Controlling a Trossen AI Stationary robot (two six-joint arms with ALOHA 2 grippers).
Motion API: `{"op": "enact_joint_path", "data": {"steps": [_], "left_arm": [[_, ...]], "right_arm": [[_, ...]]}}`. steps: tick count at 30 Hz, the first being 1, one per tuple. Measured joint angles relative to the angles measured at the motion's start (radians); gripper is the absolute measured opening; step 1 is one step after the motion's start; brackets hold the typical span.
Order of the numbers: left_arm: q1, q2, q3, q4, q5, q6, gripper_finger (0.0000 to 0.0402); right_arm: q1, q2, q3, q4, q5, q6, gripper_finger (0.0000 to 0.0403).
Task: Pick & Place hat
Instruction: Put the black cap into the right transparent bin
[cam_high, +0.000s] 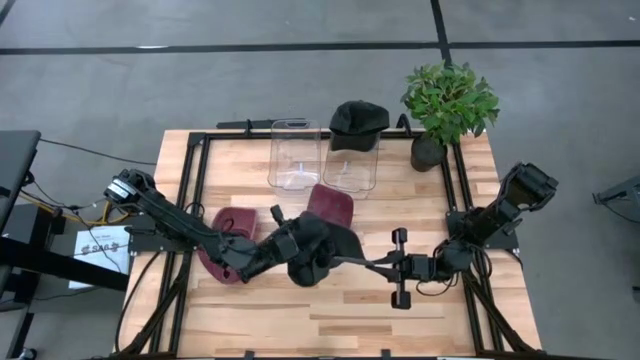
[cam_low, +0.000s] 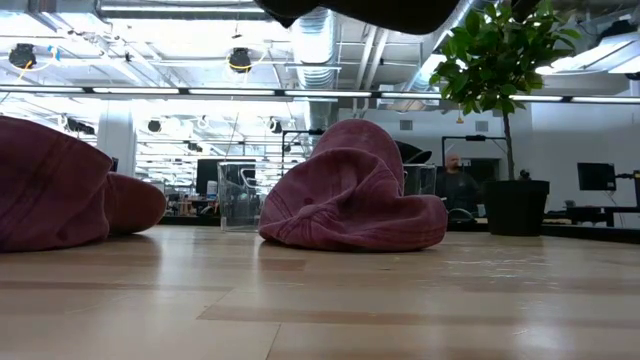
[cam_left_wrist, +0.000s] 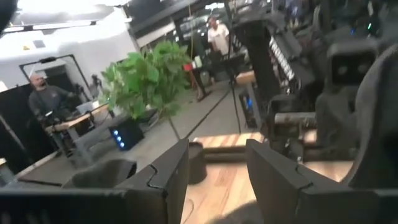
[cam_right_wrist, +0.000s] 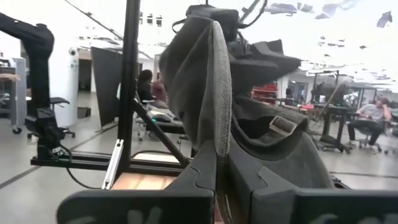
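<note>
Fabric of the dark hat is pinched edge-on between the closed fingers of the right gripper, which holds the cap clear of the tabletop near its front middle; in the low view only the hat's underside shows at the upper edge, so it hangs in the air. The left gripper sits just beside the hat on its left, fingers spread and nothing between them. The right arm reaches in high and almost flat from the right side, the left arm likewise from the left. Two maroon hats lie on the wood behind, then two clear containers, one capped by another dark hat, beside a potted plant.
</note>
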Motion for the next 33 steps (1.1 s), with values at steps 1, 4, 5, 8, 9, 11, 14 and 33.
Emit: {"op": "enact_joint_path", "data": {"steps": [1, 4, 5, 8, 9, 11, 14, 33], "left_arm": [[-0.005, 0.0, 0.0, -0.004, -0.013, 0.0, 0.0156], [-0.031, -0.015, 0.0, -0.008, -0.041, 0.05, 0.0156], [-0.043, -0.026, 0.0, -0.008, -0.057, 0.085, 0.0156], [-0.08, -0.081, 0.0, -0.006, -0.133, 0.196, 0.0156], [-0.087, -0.103, 0.0, -0.006, -0.157, 0.222, 0.0156], [-0.097, -0.145, 0.0, -0.005, -0.189, 0.248, 0.0156], [-0.093, -0.201, 0.0, -0.005, -0.207, 0.283, 0.0156], [-0.005, -0.186, 0.0, -0.021, -0.462, 0.463, 0.0156]], "right_arm": [[0.003, 0.0, 0.0, 0.002, 0.0, -0.006, 0.0003], [0.022, 0.0, 0.0, 0.002, 0.037, -0.03, 0.0003], [0.028, 0.0, 0.0, 0.002, 0.053, -0.039, 0.0003], [0.042, 0.0, 0.0, 0.003, 0.066, -0.055, 0.0003], [0.045, 0.0, 0.0, 0.004, 0.068, -0.06, 0.0003], [0.045, 0.0, 0.0, 0.005, 0.068, -0.063, 0.0003], [0.044, 0.0, 0.0, 0.005, 0.054, -0.063, 0.0003], [0.046, 0.0, 0.0, 0.012, 0.002, -0.07, 0.0003]]}}
